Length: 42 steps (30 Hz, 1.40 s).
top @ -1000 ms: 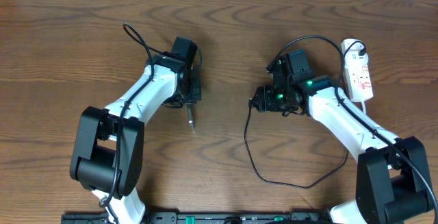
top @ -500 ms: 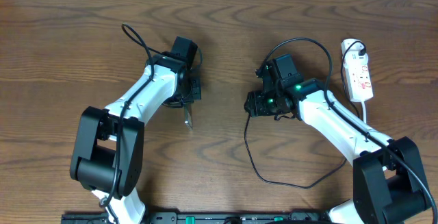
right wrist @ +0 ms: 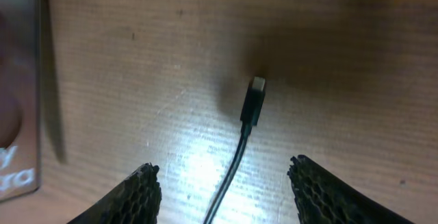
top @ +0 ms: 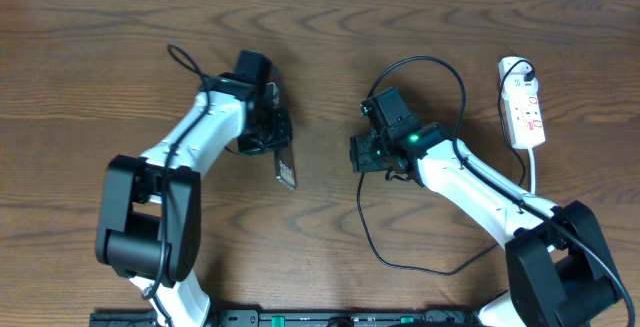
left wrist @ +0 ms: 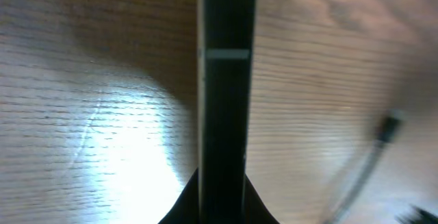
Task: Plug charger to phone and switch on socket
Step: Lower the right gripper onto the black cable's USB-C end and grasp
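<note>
My left gripper is shut on the phone and holds it tilted on its edge above the table. In the left wrist view the phone is a dark vertical bar edge-on between my fingers. My right gripper is open just right of the phone. In the right wrist view the charger's connector tip lies on the wood between and ahead of my open fingers. The phone's edge shows at the far left. The charger cable loops toward the front. The socket lies at the far right.
The right arm's thicker black cable arcs above that arm. The socket's white cord runs toward the front under the right arm. The blurred charger tip shows to the phone's right in the left wrist view.
My left gripper has turned the phone, so more of its face shows from above. My right gripper has moved left toward the phone, along the charger cable.
</note>
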Tool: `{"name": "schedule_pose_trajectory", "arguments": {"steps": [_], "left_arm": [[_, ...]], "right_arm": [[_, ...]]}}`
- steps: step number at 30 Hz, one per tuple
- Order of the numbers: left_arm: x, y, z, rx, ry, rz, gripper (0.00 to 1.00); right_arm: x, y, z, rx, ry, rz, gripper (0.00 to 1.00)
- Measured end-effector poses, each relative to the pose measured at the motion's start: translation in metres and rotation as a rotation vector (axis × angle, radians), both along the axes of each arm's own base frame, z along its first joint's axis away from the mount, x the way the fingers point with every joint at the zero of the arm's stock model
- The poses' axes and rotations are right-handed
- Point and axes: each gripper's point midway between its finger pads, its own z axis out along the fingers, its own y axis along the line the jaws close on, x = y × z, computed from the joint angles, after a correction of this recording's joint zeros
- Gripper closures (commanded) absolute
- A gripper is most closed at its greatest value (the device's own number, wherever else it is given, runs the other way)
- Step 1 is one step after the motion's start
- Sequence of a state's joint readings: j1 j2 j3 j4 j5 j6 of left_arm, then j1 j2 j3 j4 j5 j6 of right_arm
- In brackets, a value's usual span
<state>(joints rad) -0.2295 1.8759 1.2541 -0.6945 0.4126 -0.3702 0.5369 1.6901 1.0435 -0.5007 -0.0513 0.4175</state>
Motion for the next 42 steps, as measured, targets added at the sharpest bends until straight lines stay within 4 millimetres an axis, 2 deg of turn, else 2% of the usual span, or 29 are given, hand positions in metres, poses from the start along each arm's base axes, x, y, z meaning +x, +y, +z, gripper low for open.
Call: {"name": "schedule_pose_trajectory", "arguments": {"steps": [2, 5, 7, 8, 10, 15, 19, 24, 28, 31, 35, 42], "left_arm": [[0.001, 0.001, 0.006, -0.078, 0.017, 0.024, 0.93], [0.003, 0.005, 0.016, -0.163, 0.030, 0.056, 0.93], [0.002, 0.007, 0.021, -0.200, 0.044, 0.071, 0.93], [0.001, 0.007, 0.022, -0.209, 0.049, 0.074, 0.92], [0.000, 0.005, 0.024, -0.225, 0.054, 0.071, 0.93], [-0.002, 0.002, 0.026, -0.246, 0.060, 0.065, 0.92], [-0.002, 0.001, 0.027, -0.253, 0.060, 0.064, 0.92], [-0.004, -0.006, 0.032, -0.304, 0.074, 0.056, 0.92], [-0.006, -0.014, 0.039, -0.364, 0.083, 0.045, 0.93], [-0.008, -0.019, 0.044, -0.402, 0.090, 0.039, 0.93], [-0.008, -0.021, 0.046, -0.418, 0.093, 0.036, 0.93], [-0.008, -0.022, 0.047, -0.431, 0.094, 0.033, 0.93]], "right_arm": [[0.002, 0.001, -0.004, -0.007, -0.005, -0.003, 0.42], [0.003, -0.001, -0.019, -0.030, 0.021, -0.026, 0.52], [0.000, -0.004, -0.034, -0.050, 0.059, -0.043, 0.64], [-0.002, -0.005, -0.043, -0.060, 0.080, -0.051, 0.73], [-0.003, -0.008, -0.051, -0.075, 0.098, -0.066, 0.80], [-0.009, -0.011, -0.052, -0.079, 0.127, -0.098, 0.84], [-0.013, -0.014, -0.052, -0.085, 0.150, -0.118, 0.99], [-0.015, -0.014, -0.053, -0.087, 0.159, -0.125, 0.97], [-0.018, -0.018, -0.053, -0.087, 0.183, -0.123, 0.72], [-0.016, -0.027, -0.052, -0.094, 0.195, -0.124, 0.62], [-0.013, -0.037, -0.052, -0.104, 0.203, -0.129, 0.60], [-0.011, -0.036, -0.051, -0.103, 0.191, -0.116, 0.60]]}}
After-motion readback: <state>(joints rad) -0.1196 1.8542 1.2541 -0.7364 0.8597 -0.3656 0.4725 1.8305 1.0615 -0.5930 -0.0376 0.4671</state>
